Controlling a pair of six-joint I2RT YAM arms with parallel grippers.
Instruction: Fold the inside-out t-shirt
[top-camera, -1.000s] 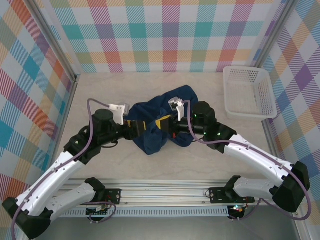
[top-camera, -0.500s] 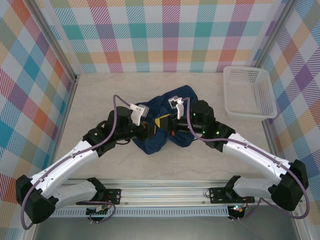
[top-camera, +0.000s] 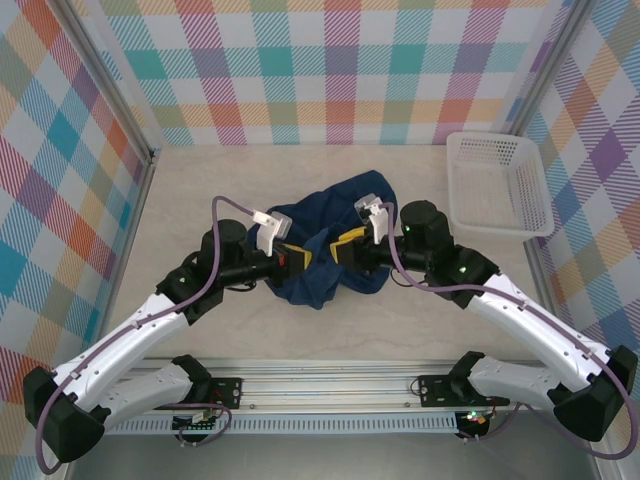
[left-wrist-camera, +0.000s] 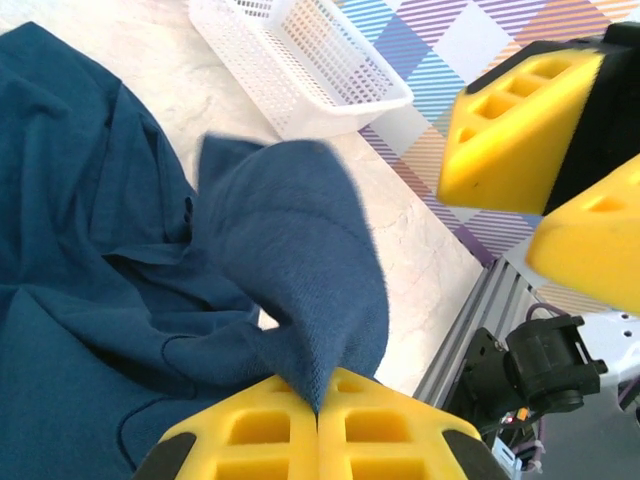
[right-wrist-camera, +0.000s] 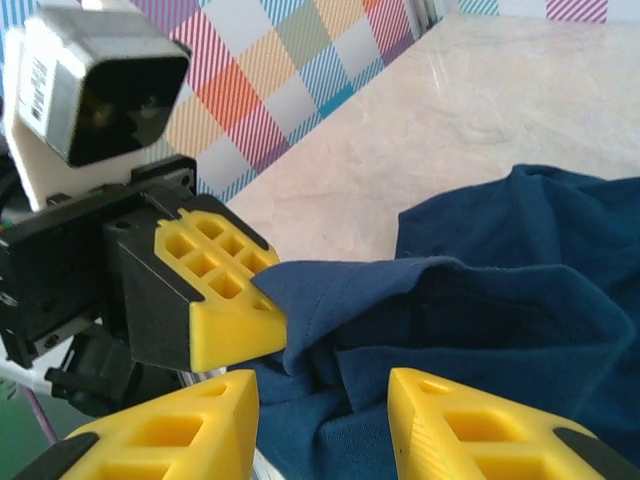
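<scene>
We find the left gripper clenched. Its two yellow fingers meet flat against each other, and a fold of the t-shirt is pinched in the seam between them. From that pinch the navy cloth rises as a peaked flap, clear of the table. In the left wrist view the flap joins the rest of the garment on the left.

The right gripper is released. Its jaws stand apart, with cloth lying beneath the gap and neither finger pressing on it. In the right wrist view, one finger of the left gripper sits just beyond, at the upper left. A ridge of cloth runs from its tip across to the right.

From above, the two grippers face each other tip to tip, near but apart, over the middle of the t-shirt. The t-shirt lies bunched and creased at mid-table, between the two arms.

A white basket sits at the far right of the table, well apart from the t-shirt.
</scene>
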